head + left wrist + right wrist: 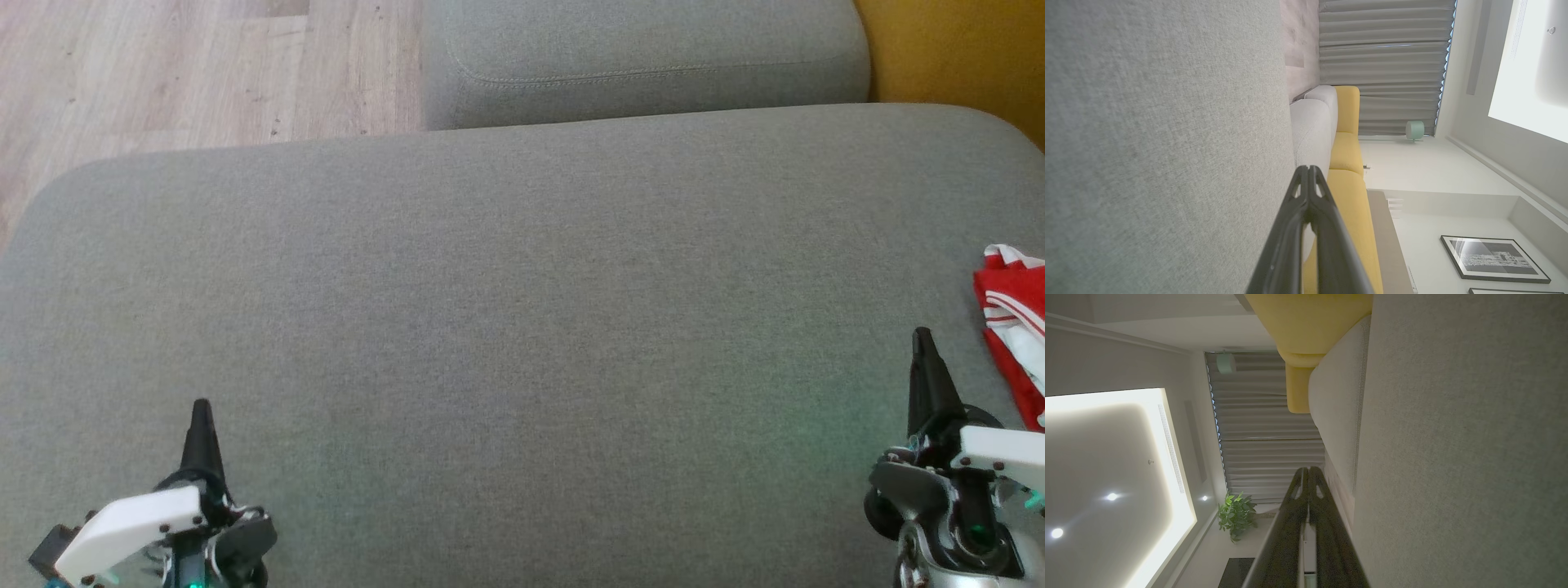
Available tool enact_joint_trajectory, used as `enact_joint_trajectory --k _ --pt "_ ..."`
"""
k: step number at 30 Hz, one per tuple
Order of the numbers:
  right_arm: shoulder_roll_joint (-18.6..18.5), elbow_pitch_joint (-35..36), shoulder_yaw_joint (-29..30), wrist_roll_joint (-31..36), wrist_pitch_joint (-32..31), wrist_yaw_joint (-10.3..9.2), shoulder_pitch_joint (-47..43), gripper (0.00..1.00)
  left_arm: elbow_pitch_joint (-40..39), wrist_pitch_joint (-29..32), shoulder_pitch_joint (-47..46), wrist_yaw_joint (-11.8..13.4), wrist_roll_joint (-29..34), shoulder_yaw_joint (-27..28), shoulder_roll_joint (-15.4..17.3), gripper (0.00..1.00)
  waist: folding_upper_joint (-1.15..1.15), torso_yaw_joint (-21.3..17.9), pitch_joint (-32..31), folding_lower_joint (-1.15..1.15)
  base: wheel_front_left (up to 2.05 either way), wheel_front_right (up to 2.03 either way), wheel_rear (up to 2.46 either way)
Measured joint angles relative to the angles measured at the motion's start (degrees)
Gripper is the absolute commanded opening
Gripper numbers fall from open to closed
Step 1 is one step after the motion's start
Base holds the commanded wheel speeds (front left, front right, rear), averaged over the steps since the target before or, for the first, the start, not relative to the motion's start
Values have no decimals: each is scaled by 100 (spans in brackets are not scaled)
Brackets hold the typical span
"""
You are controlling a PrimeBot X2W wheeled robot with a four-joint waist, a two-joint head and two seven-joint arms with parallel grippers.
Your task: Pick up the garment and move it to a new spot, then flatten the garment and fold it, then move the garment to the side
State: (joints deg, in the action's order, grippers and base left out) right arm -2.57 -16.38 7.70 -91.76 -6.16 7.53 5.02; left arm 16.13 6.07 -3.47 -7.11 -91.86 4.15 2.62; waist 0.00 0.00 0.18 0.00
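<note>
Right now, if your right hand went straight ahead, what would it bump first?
Probably nothing soon: the right hand points along the grey cushion, and the way looks free. The garment lies off to its right.

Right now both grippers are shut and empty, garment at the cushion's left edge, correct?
No. The head view shows the garment at the right edge of the cushion, beside the right gripper. It and the left gripper are indeed shut and empty.

Broad open cushion (522, 327), garment (1015, 304) far right
</note>
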Motion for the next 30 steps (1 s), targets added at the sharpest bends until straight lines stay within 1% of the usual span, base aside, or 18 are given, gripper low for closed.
enact_joint_trajectory --k 30 --pt "0 0 0 0 0 0 0 0 0 0 0 0 0 0 0 0 0 0 0 0 0 0 0"
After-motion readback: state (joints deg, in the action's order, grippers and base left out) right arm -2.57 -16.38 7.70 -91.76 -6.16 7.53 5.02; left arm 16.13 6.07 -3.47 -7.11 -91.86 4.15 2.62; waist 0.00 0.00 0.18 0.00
